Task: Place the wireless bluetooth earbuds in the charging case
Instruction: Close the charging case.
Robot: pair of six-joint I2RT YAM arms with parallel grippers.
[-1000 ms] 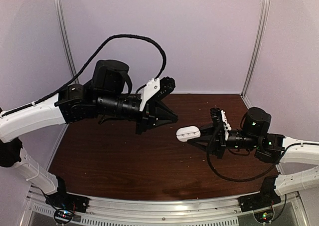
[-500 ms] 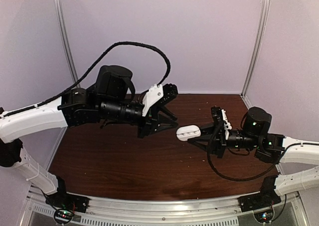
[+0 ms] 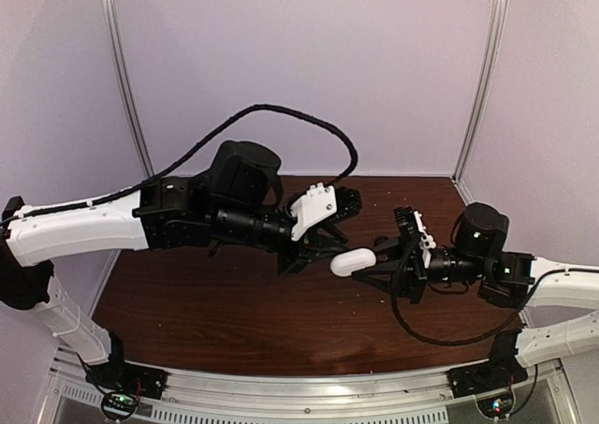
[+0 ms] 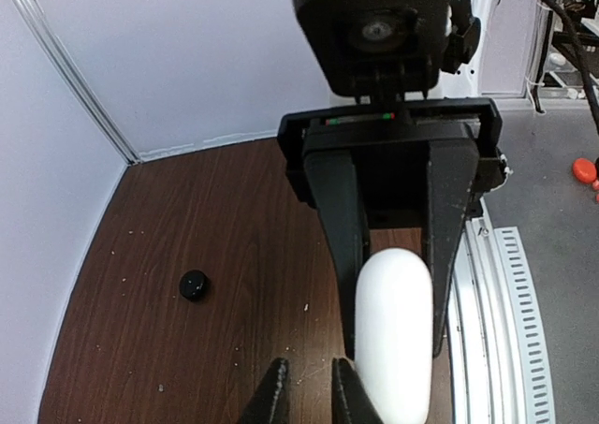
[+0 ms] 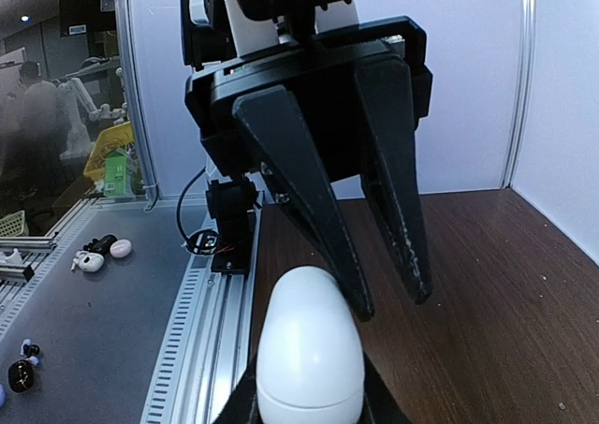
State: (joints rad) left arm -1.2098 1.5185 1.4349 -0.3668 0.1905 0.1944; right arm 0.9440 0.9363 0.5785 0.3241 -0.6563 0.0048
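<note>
Right tool [image 4: 394, 288] is clamped on the white oval case [image 5: 309, 349], held above the table [image 4: 168, 368]. Left tool [image 4: 307, 401] faces it, tips just beside the case, slightly parted, nothing between them. Small black piece [image 4: 194, 284] lies on the table, well apart; can't tell if it's an earbud.

Glossy white oval charging case [image 3: 346, 262] lies level in mid-air, clamped by right tool [image 3: 367, 263].

left pincer [image 5: 391, 298] and right pincer [image 3: 361, 263] nose to nose above the worktop [image 3: 234, 316] centre, white case [image 3: 352, 262] filling the gap, bare wood open from 6 to 8 o'clock, back wall [image 3: 299, 68] at 12, small black disc [image 4: 194, 284] well apart
</note>
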